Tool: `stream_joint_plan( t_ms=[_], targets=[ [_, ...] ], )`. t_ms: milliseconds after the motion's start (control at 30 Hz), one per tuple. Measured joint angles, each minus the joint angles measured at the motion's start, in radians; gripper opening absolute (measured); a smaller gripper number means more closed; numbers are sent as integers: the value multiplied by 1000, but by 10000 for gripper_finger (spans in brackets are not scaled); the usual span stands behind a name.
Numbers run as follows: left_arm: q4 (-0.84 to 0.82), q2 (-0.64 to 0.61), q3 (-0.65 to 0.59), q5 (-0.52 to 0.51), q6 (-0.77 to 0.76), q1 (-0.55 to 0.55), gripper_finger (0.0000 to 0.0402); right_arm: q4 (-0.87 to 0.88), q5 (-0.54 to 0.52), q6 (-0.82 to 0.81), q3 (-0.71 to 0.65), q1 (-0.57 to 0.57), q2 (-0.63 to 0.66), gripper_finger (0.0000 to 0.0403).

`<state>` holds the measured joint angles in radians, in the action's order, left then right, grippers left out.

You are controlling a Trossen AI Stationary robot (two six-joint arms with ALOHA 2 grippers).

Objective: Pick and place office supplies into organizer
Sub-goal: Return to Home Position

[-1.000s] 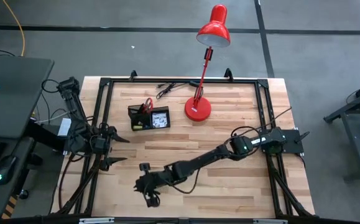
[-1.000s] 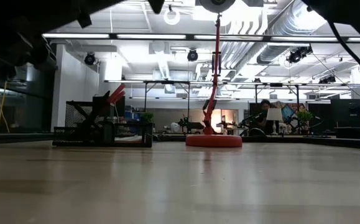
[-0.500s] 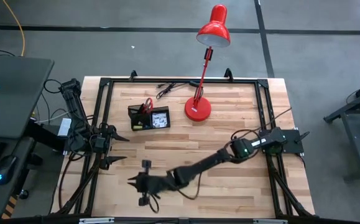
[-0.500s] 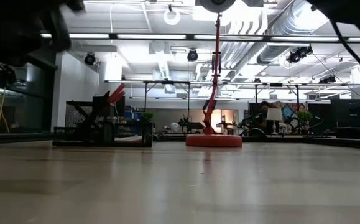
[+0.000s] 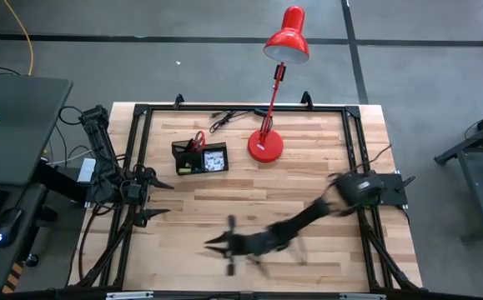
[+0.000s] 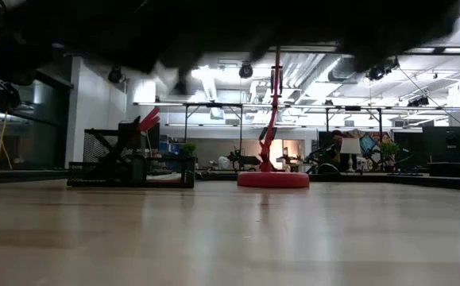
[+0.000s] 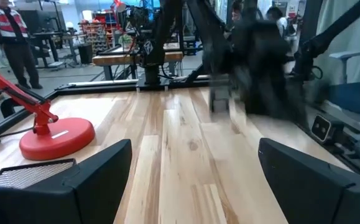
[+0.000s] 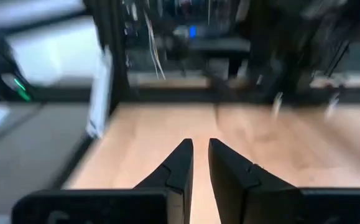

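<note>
Two arms show in the high view, and only the right one is extended. It runs from its base at the right edge down to the lower middle of the frame, where the right gripper (image 5: 224, 243) hangs over bare table (image 5: 308, 175). In the right wrist view its jaws are all but closed. Only a thin slit shows between the fingers (image 8: 180, 165), and there is nothing in it or touching them. The left gripper (image 5: 159, 200) waits folded at the left edge of the frame with its jaws spread wide and empty.

The organizer (image 5: 200, 157) stands at the upper left of centre, just left of the lamp (image 5: 266, 147). The scissors (image 5: 198, 140) stand in it with their red handles up, and a pale packet (image 5: 216, 161) lies in its lower tray. I cannot make out the pens. No supply lies loose on the wood, and only the cable (image 5: 224, 121) lies near the top edge.

The filling looks finished, so the step in hand is most likely taking the right arm home. That calls for no grasp, only folding the arm back toward its base at the right. The elbow should stay clear of the lamp, and the jaws can stay as they are.
</note>
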<state>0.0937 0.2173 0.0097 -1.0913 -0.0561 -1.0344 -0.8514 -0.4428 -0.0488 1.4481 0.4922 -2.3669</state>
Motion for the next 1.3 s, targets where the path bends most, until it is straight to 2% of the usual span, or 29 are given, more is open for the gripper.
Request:
stream_joint_plan(
  t_ms=[100,300,400,533,633,733,900,1300],
  targets=[
    [9,0,0,-2,26,0,337,-73,-60,-25,-209,21,227,48],
    [5,2,0,10,3,0,337,-26,-101,22,-538,27,435,51],
    [-15,2,0,17,-12,0,337,-67,-159,14,-671,28,616,47],
    [-17,1,0,-2,-16,0,337,23,-133,-22,-876,17,744,44],
    [-15,0,0,-8,-17,0,337,-60,-107,-40,-973,26,877,45],
    [-15,1,0,-9,-12,0,337,-3,-107,-62,-1084,25,950,48],
    [-27,1,0,-2,-48,0,337,-42,-106,-66,-1199,34,1081,51],
    [-41,1,0,2,-80,0,337,-38,-113,-65,-1329,31,1217,49]
  ],
)
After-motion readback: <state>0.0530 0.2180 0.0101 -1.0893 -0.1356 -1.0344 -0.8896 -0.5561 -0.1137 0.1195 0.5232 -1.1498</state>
